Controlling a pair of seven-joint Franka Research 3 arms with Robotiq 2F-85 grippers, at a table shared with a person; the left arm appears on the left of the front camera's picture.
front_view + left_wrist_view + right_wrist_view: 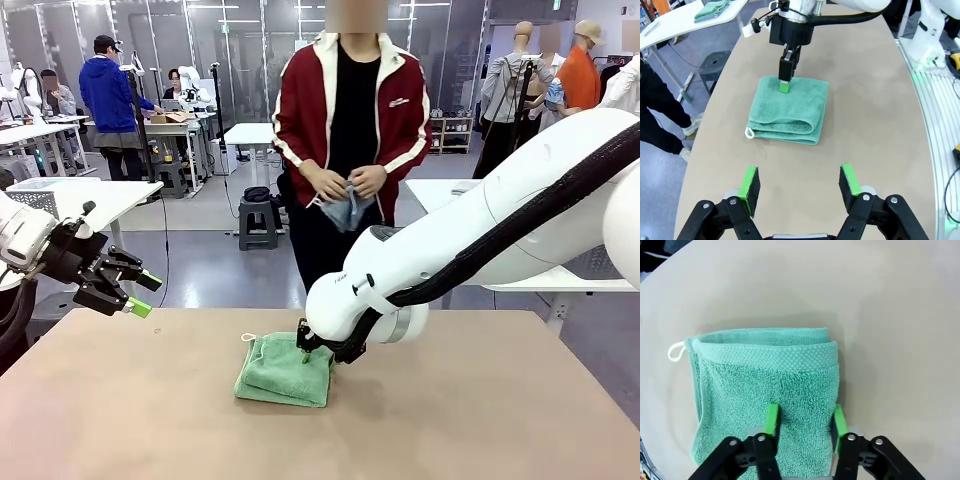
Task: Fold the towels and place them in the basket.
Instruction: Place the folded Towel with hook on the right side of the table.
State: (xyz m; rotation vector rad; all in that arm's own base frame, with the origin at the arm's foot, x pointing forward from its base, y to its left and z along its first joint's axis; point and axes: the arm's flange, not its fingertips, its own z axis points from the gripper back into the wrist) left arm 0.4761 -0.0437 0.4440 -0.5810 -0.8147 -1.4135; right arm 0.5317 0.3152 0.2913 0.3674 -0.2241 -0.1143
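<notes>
Where the left arm hangs over the near left edge of the table (500, 420), the left fingers (749, 187) stand wide apart with nothing between them, aimed across the tabletop at the work. It looks like a parked stance that leaves room for the other arm. Just beyond, near the middle of the table, the green towel (790, 107) lies flat, folded into a thick square pad with its rounded fold toward the left arm and its white loop (748, 132) poking out at one corner. The folding of this one looks done, so what remains for it is the carry. The right arm reaches in from the right and comes down at a slant on the side of the towel away from the left arm. The right fingers (772, 420) are set partway apart astride one side edge, one pad on the terry and the other at the very border, with a strip of the layers between them. That placement would let them pinch all the layers at once so the stack lifts without unfolding, but whether they have bitten into the cloth yet cannot be told. At the far side a person (350, 120) stands holding the light blue towel (348, 212) bunched in both hands, apparently keeping it back for its own turn.
</notes>
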